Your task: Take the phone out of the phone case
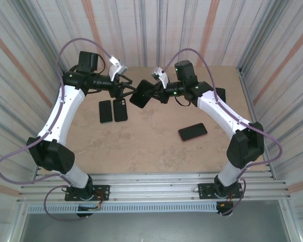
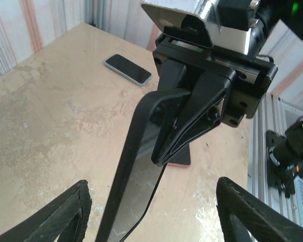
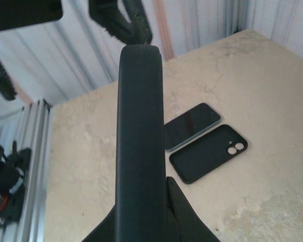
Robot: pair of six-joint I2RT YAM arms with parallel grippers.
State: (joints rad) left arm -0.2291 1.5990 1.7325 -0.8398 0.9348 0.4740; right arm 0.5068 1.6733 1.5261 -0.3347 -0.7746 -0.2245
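A black phone case (image 1: pixel 140 96) with the phone in it hangs in mid-air above the table's far middle. My right gripper (image 1: pixel 152 93) is shut on one end of it. In the left wrist view the phone's glossy screen (image 2: pixel 141 176) faces right inside the case rim (image 2: pixel 126 161), and the right fingers (image 2: pixel 197 116) pinch its far end. In the right wrist view the case (image 3: pixel 139 131) stands edge-on out of my right gripper (image 3: pixel 146 224). My left gripper (image 2: pixel 152 201) is open, its fingertips (image 2: pixel 76 212) wide on either side of the free end and apart from it.
A bare phone (image 1: pixel 105 111) and an empty black case (image 1: pixel 120 109) lie side by side at the left of the table. A pink-edged phone (image 1: pixel 193 132) lies at the right. A light-edged phone (image 2: pixel 127 69) lies further back. Corrugated walls enclose the table.
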